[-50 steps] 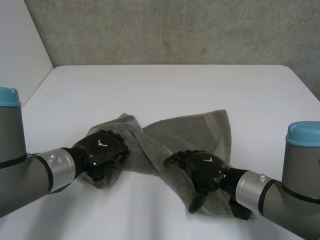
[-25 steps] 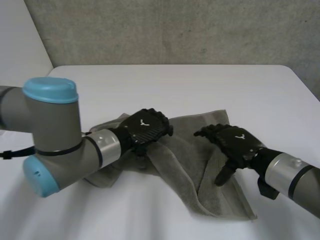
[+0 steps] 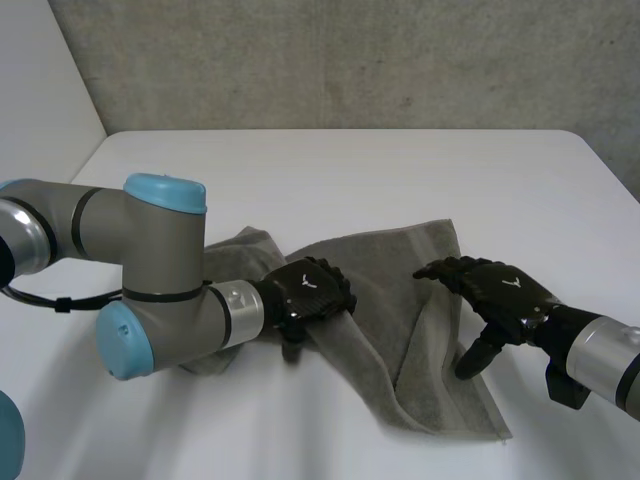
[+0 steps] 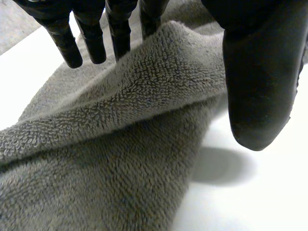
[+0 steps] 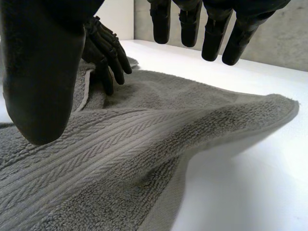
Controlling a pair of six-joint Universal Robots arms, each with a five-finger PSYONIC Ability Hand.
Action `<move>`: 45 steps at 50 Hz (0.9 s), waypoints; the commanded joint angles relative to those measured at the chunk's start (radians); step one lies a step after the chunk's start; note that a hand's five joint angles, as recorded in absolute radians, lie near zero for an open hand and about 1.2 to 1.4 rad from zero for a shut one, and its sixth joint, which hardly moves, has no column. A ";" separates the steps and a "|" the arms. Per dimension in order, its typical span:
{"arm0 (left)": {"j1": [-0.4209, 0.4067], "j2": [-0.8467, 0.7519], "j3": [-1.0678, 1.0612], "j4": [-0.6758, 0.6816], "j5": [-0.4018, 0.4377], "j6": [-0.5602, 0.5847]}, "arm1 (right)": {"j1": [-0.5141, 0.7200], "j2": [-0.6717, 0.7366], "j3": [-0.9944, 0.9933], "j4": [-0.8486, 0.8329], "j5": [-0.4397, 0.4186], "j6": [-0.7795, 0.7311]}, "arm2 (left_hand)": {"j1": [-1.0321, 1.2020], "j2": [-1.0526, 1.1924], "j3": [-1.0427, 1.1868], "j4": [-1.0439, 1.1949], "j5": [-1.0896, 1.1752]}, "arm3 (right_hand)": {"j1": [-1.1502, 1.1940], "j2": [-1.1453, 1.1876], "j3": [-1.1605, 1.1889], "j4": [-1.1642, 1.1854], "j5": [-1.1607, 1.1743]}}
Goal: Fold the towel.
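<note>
A grey towel (image 3: 400, 290) lies crumpled on the white table (image 3: 350, 170), with a thick fold running across its middle. My left hand (image 3: 305, 292) rests at the left end of that fold. Its fingers (image 4: 86, 33) are straight over the towel (image 4: 120, 159) and its thumb (image 4: 260, 72) hangs beside the fold, above bare table, so it is open. My right hand (image 3: 505, 290) hovers over the towel's right edge, open, thumb pointing down. In the right wrist view its fingers (image 5: 211, 29) are spread above the raised towel (image 5: 144, 144), and the left hand (image 5: 103, 48) shows beyond.
My left arm's elbow (image 3: 160, 290) lies bent across the table's left side, over the towel's left end. A concrete wall (image 3: 350, 60) stands behind the table. Bare table surrounds the towel.
My left hand has moved right from the towel's left end to the middle fold and opened its fingers. My right hand has lifted and moved right, off the near part to the right edge.
</note>
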 commanded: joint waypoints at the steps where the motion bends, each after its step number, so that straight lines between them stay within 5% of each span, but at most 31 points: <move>1: 0.012 0.019 -0.026 -0.044 -0.031 0.048 | 0.012 0.007 0.004 -0.001 0.013 -0.020 | -0.004 0.029 -0.044 -0.052 0.016 | -0.059 -0.078 -0.007 -0.006 -0.059; 22: 0.058 0.301 -0.322 -0.047 -0.028 0.061 | 0.296 0.131 -0.055 -0.016 0.172 0.037 | 0.022 0.055 -0.044 -0.052 0.042 | -0.059 -0.078 -0.007 -0.006 -0.059; 36: 0.067 0.304 -0.400 0.062 -0.037 0.061 | 0.373 0.134 -0.094 -0.009 0.197 0.123 | 0.154 0.187 -0.044 -0.052 0.175 | -0.059 -0.078 -0.007 -0.006 -0.059; 45: 0.061 0.298 -0.394 0.145 -0.114 0.041 | 0.420 0.130 -0.120 0.065 0.237 0.129 | 0.169 0.202 -0.044 -0.052 0.189 | -0.059 -0.078 -0.007 -0.006 -0.059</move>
